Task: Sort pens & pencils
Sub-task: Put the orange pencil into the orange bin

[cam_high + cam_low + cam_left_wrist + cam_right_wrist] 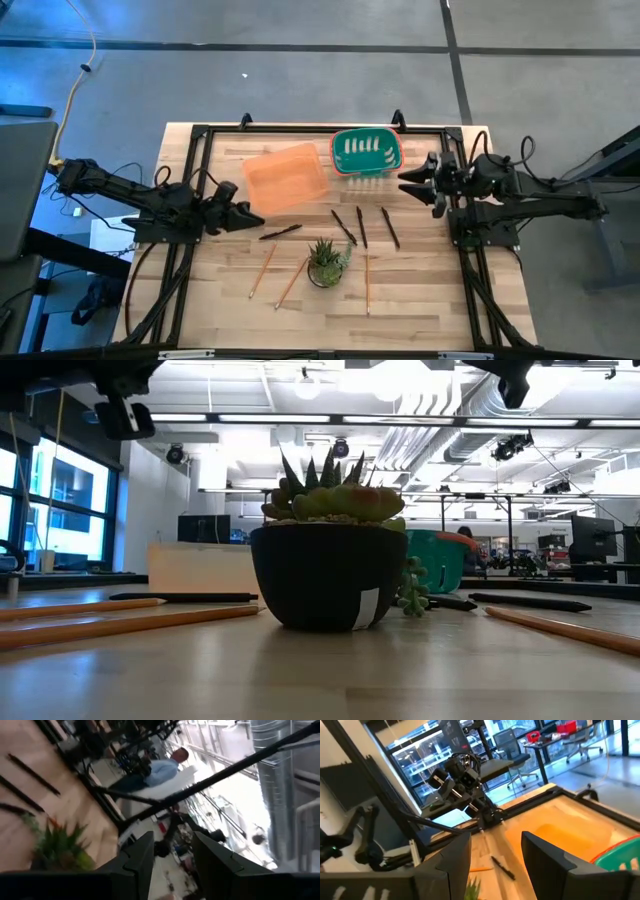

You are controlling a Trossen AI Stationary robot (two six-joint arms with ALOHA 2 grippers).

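On the wooden table (420, 300), four pens (343, 226) and three pencils (263, 271) lie scattered around a small potted succulent (327, 262).

One pen (280, 232) lies left of the plant, its long axis running nearly across the table, tilted slightly up toward the right, with the left gripper (252, 217) just beside its left end. The other three lie above and to the right of the plant, each pointing mostly away from the front edge and leaning a little toward the left at the far end: the middle one (361, 227) is the most upright, and the rightmost (390, 227) stands apart from the pair.

Two pencils lie left of the plant, roughly parallel, slanting from lower left to upper right; the second (292, 282) ends near the pot. The third pencil (367, 284) lies right of the plant, its axis running almost straight from the front edge to the back.

At the back of the table sit an orange tray (286, 177) and, beside it, a green basket (366, 150).

The left gripper's fingers (139, 860) stand apart, holding nothing. The right gripper (414, 184) waits near the basket at the right edge, its fingers (547, 857) also spread and empty. In the left wrist view a person (155, 770), probably seated, appears beyond the table.
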